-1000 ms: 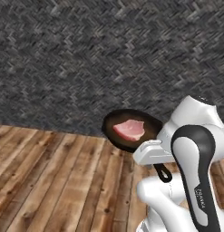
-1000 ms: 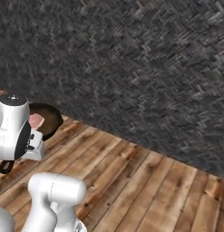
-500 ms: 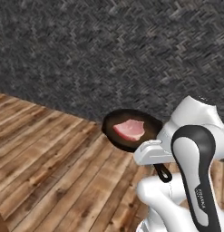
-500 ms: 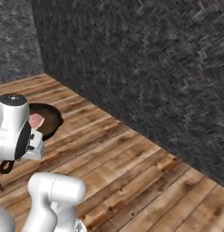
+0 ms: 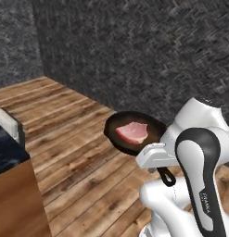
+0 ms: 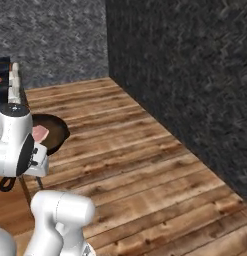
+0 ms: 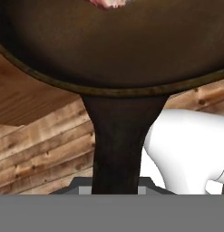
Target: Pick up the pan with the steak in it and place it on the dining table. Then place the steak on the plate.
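A: Status on the pincer [image 5: 158, 163]?

B: Clamped on the handle of the pan [image 5: 134, 133], jaws drawn in tight around it. Pan held in the air over the wooden floor [image 5: 83, 152], roughly level. In the hand view the handle runs straight out from the pincer and the bowl sits just beyond.

A: What changed in the last second?

B: The base has swung round. Whole picture shifted in both base views: before it was mostly stone wall [image 6: 185, 75] and floor, now a room corner shows and a dark-topped counter [image 5: 7, 152] has come in at the left edge of the left view, well off to the pincer's left. Pan sits in the same spot relative to the arm, so it's camera movement, not pan movement.

A: Meaning for the task?

B: My read: pick is done, this is transport. Can't confirm that counter is the dining table. Plate not identifiable from here.

A: Contents?

B: Steak [image 5: 132, 133] lies flat in the pan, near the middle, just ahead of the pincer past the handle. Nothing else in there. In the right view the steak [image 6: 40, 133] peeks out beside the wrist. Risk as I see it: a long lever on a short handle grip, a tilt would let the steak slide.
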Robot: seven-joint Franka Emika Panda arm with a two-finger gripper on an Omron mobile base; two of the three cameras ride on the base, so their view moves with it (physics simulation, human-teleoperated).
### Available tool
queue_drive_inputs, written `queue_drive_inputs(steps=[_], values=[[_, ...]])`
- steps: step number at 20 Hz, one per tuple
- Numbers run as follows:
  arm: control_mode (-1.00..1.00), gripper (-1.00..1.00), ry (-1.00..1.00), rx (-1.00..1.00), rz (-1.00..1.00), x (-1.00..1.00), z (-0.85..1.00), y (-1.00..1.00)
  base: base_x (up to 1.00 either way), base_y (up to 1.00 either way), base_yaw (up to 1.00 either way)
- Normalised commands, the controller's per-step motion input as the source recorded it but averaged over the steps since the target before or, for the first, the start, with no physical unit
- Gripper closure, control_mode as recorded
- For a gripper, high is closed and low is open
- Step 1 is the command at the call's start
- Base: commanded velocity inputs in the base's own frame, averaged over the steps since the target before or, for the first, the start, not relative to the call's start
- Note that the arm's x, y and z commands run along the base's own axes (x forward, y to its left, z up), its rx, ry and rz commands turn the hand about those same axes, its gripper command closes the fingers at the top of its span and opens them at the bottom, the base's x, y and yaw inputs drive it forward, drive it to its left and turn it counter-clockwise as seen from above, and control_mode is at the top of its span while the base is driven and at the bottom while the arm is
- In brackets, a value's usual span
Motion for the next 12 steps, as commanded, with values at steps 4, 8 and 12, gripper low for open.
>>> queue_drive_inputs(steps=[4,8,12], values=[[1.0,1.0,0.0,0.0,0.0,0.0,0.0,0.0,-0.02,0.0,0.5],[1.0,1.0,0.0,0.0,0.0,0.0,0.0,0.0,-0.03,0.0,0.5],[1.0,1.0,0.0,0.0,0.0,0.0,0.0,0.0,-0.03,0.0,0.5]])
